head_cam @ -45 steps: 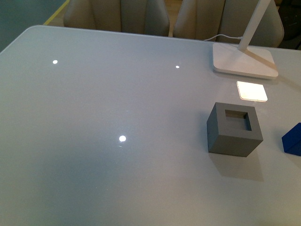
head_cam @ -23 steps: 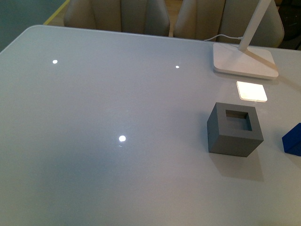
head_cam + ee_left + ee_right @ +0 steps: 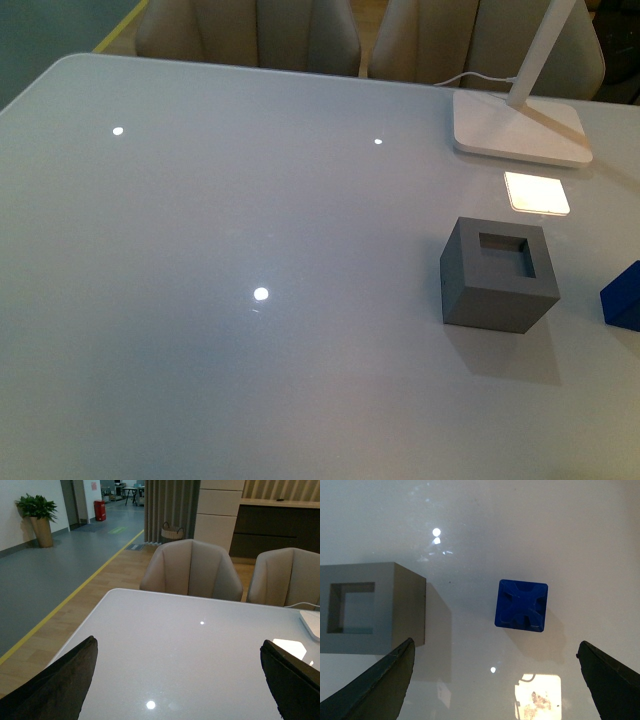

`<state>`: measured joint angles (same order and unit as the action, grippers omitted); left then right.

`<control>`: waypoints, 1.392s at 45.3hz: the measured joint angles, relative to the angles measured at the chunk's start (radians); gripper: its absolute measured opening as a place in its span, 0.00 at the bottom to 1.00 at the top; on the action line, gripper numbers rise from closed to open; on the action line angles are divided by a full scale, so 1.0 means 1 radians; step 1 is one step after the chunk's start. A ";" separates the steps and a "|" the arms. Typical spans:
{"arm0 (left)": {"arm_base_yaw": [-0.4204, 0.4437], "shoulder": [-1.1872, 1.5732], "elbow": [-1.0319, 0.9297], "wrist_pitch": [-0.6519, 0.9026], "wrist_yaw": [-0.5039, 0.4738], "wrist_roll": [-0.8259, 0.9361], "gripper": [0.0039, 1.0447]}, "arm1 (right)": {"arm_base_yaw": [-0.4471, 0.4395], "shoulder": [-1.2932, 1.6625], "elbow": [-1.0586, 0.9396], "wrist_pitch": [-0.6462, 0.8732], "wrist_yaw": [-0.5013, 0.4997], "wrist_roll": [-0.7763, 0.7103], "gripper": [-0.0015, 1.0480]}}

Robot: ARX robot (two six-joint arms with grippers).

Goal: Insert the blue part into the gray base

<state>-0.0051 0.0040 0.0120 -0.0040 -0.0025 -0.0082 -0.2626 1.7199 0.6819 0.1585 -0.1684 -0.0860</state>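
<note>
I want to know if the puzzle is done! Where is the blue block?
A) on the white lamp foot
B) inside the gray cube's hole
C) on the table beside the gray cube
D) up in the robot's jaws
C: the blue part sits on the table, apart from the gray base, whose hole is empty.

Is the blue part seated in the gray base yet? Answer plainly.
No, the blue part stands on its own, apart from the gray base, outside its open hole.
</note>
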 joint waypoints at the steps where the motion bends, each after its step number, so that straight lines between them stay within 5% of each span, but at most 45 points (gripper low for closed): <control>1: 0.000 0.000 0.000 0.000 0.000 0.000 0.93 | 0.000 0.016 0.009 0.000 0.005 -0.007 0.91; 44: 0.000 0.000 0.000 0.000 0.000 0.000 0.93 | -0.004 0.437 0.346 -0.126 0.047 0.027 0.91; 56: 0.000 0.000 0.000 0.000 0.000 0.000 0.93 | 0.007 0.441 0.361 -0.182 0.041 0.047 0.49; 63: 0.000 0.000 0.000 0.000 0.000 0.000 0.93 | 0.005 0.431 0.369 -0.240 0.035 0.052 0.43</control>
<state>-0.0051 0.0040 0.0120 -0.0040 -0.0025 -0.0082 -0.2581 2.1506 1.0508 -0.0811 -0.1329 -0.0338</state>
